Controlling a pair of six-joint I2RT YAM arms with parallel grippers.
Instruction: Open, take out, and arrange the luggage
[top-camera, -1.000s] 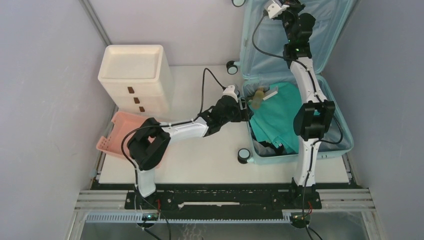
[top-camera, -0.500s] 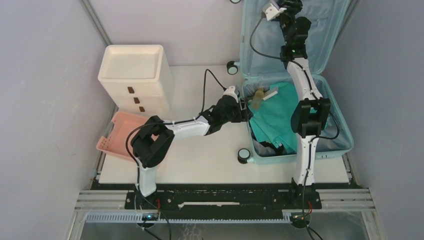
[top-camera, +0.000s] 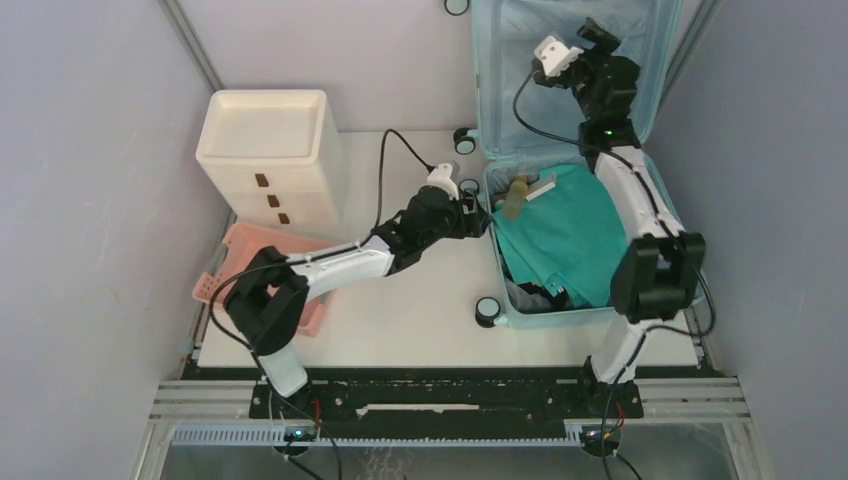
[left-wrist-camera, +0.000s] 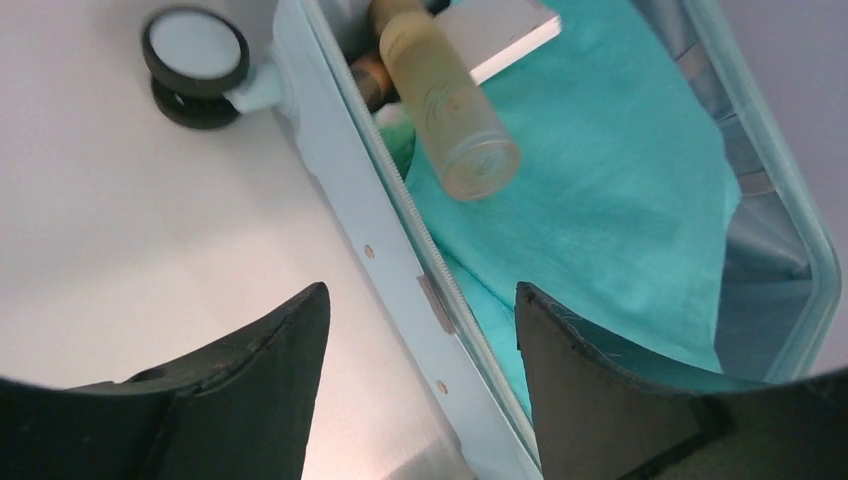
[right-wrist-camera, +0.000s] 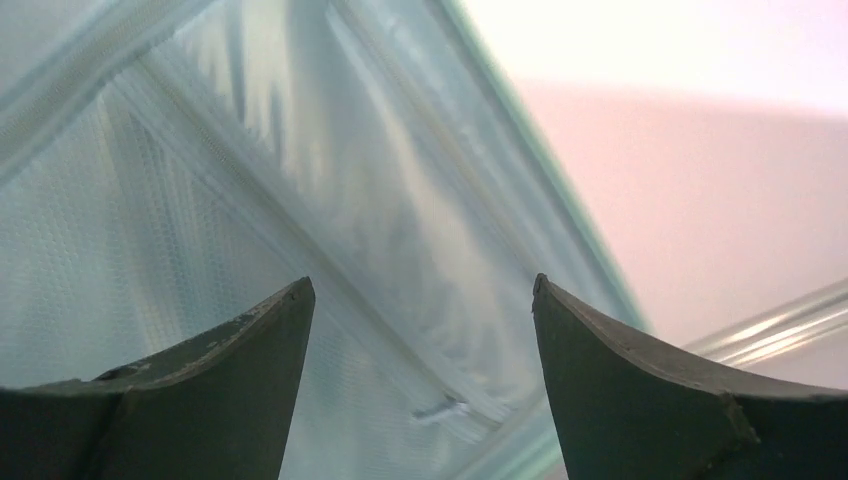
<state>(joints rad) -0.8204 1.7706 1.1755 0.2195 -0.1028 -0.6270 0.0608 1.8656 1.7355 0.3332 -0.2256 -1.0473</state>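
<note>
The pale aqua luggage (top-camera: 600, 312) lies open at the table's right, its lid (top-camera: 520, 70) standing up against the back wall. Inside the base lie a teal cloth (top-camera: 565, 235), a tan bottle (top-camera: 515, 195) and a flat grey-white box (top-camera: 542, 187). My left gripper (top-camera: 484, 218) hangs open at the base's left rim. In the left wrist view, that rim (left-wrist-camera: 400, 250) runs between the left gripper's (left-wrist-camera: 420, 290) fingers without touching, with the bottle (left-wrist-camera: 445, 100) and cloth (left-wrist-camera: 600, 200) beyond. My right gripper (top-camera: 600, 35) is up at the lid, open and empty. The right gripper (right-wrist-camera: 423, 285) faces the lid's mesh lining (right-wrist-camera: 150, 250) and a zipper pull (right-wrist-camera: 440, 408).
A cream drawer cabinet (top-camera: 270, 150) stands at the back left, with a pink basket (top-camera: 240, 265) in front of it by the left arm. Luggage casters (top-camera: 487, 310) (top-camera: 464, 137) stick out on the base's left side. Bare tabletop (top-camera: 400, 310) lies between the arms.
My right gripper has opened and come down and away from the lid's top edge. The lid has swung further back and left. My left arm has shifted slightly up and left, away from the rim.
</note>
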